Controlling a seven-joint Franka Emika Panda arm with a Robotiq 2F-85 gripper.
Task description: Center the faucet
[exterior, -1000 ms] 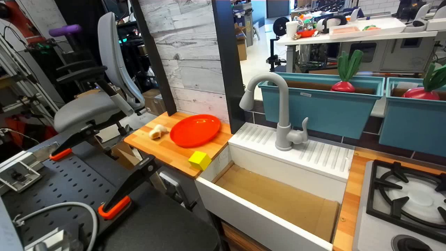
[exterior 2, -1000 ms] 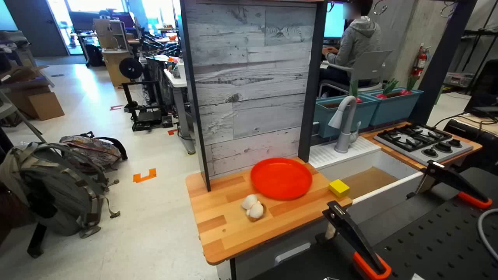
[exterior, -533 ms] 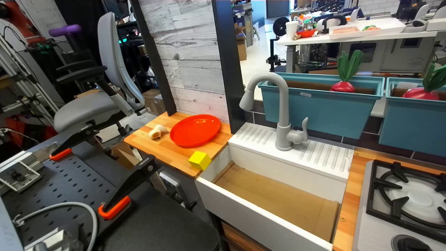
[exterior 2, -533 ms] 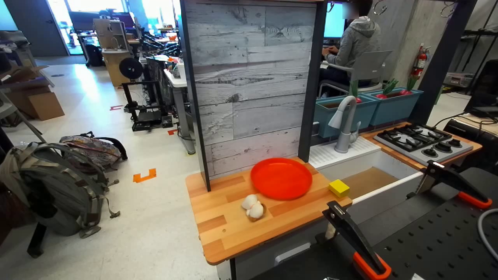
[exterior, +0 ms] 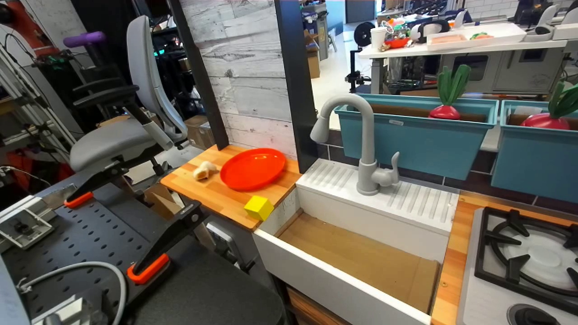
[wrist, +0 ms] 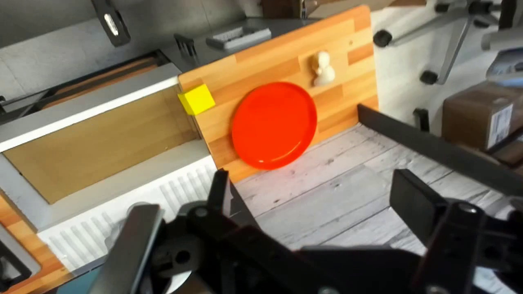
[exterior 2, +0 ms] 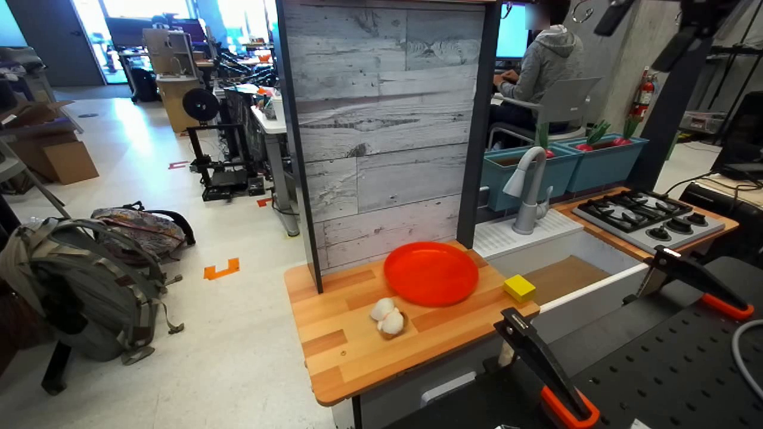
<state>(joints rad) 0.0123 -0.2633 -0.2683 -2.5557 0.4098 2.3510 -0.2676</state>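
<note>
Where the white ribbed drainboard [exterior: 424,198] runs along the back of the apron-front sink [exterior: 334,291], the matte grey gooseneck faucet [exterior: 368,135] stands upright on it, near the middle. Its arched spout [exterior: 350,100] turns sideways, the downturned tip [exterior: 319,130] lying on the side of the dark post [exterior: 300,104], while the lever handle [exterior: 395,169] juts out on the side of the gas cooktop [exterior: 472,289]; this shows in both exterior views. A sheet of brown cardboard [exterior: 356,253] lines the floor of the sink.

High at the top edge of an exterior view hangs the black pincer [exterior 2: 637,40], its fingers [exterior 2: 615,16] spread wide. The wrist view agrees: they stand well apart, with the weathered plank panel [wrist: 327,204] seen between them.

On the butcher-block surface [exterior: 226,201] beside the sink, an orange-red plate [exterior: 254,169] rests near the foot of the panel. A yellow cube [exterior: 259,208] sits near the front corner, right beside the sink, and a cluster of white, garlic-like bulbs [exterior 2: 388,317] lies past the plate, near it but apart. Behind the faucet, a teal planter box [exterior: 415,146] holds a red radish [exterior: 445,112], and in an exterior view a person [exterior 2: 554,59] sits farther back.
</note>
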